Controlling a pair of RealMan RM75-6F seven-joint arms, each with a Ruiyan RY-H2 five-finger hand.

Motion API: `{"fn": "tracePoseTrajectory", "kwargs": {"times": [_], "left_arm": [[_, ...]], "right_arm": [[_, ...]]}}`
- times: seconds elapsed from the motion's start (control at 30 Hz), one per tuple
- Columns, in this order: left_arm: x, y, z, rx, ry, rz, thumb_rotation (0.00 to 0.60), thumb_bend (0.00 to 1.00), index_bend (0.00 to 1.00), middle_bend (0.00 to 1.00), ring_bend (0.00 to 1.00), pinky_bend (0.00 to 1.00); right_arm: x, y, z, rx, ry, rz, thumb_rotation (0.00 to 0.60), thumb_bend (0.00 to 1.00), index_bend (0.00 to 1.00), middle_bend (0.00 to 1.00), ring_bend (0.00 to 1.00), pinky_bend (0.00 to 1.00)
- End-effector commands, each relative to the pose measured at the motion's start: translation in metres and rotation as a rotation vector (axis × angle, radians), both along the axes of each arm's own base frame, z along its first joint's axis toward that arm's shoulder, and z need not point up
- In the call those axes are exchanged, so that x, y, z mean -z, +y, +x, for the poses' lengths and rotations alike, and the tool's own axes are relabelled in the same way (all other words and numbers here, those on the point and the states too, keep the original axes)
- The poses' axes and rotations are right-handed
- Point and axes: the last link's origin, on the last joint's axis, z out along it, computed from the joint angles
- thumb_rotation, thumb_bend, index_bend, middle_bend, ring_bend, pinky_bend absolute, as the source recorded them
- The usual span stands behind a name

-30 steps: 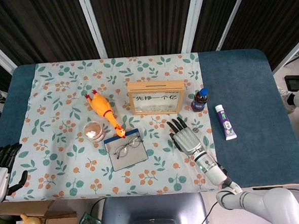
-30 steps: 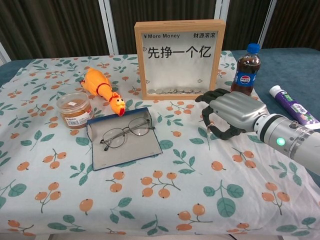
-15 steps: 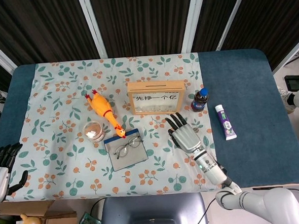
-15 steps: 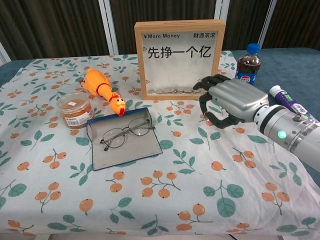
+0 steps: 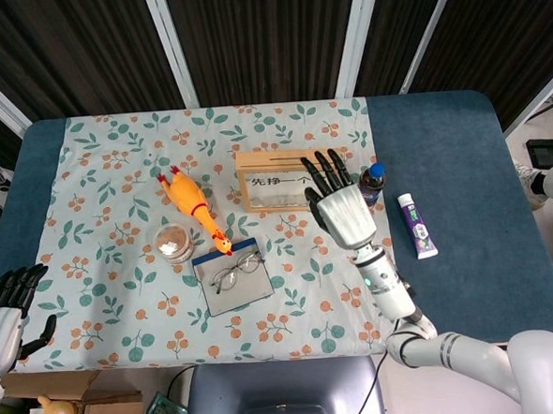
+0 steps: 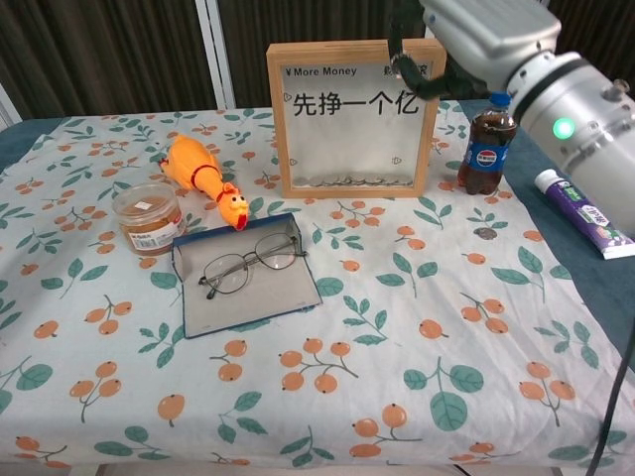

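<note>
Hovering with thumb and finger pinched together, my right hand [image 5: 340, 206] sits above the wooden coin frame [image 6: 354, 118] reading "More Money" and "先挣一个亿", just beside the Pepsi bottle [image 6: 486, 145]. My left hand [image 5: 3, 308] hangs off the table's [image 5: 461, 158] edge, fingers loosely apart, grasping nothing.

Blue table [image 5: 461, 158]; floral cloth [image 5: 123, 301] on it, toothpaste tube [image 5: 417, 226] beside.

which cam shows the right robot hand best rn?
Head view: the whole right robot hand shows, above the wooden frame. Chest view crops it at the top edge, showing only some fingers, part of the palm and the wrist.
</note>
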Motion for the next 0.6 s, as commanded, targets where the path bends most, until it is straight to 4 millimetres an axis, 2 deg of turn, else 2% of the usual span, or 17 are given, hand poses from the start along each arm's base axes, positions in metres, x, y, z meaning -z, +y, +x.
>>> {"fn": "tracePoseTrajectory", "kwargs": {"times": [0.03, 0.27, 0.4, 0.6], "left_arm": [[0.000, 0.000, 0.000, -0.002, -0.001, 0.000, 0.600, 0.44, 0.00, 0.08, 0.01, 0.01], [-0.003, 0.001, -0.003, -0.014, -0.009, 0.005, 0.600, 0.45, 0.00, 0.08, 0.01, 0.01], [-0.003, 0.001, -0.003, -0.014, -0.011, 0.004, 0.600, 0.45, 0.00, 0.08, 0.01, 0.01], [-0.005, 0.001, -0.004, -0.015, -0.017, 0.006, 0.600, 0.45, 0.00, 0.08, 0.01, 0.01]], "right_arm": [[-0.020, -0.026, 0.035, 0.018, 0.009, -0.077, 0.600, 0.69, 0.71, 0.23, 0.01, 0.10], [-0.033, -0.060, 0.071, 0.092, 0.050, -0.149, 0.600, 0.69, 0.70, 0.23, 0.01, 0.10], [-0.024, -0.073, 0.085, 0.138, 0.104, -0.145, 0.600, 0.69, 0.70, 0.23, 0.01, 0.10], [-0.001, -0.077, 0.092, 0.154, 0.155, -0.115, 0.600, 0.69, 0.70, 0.23, 0.01, 0.10]]}}
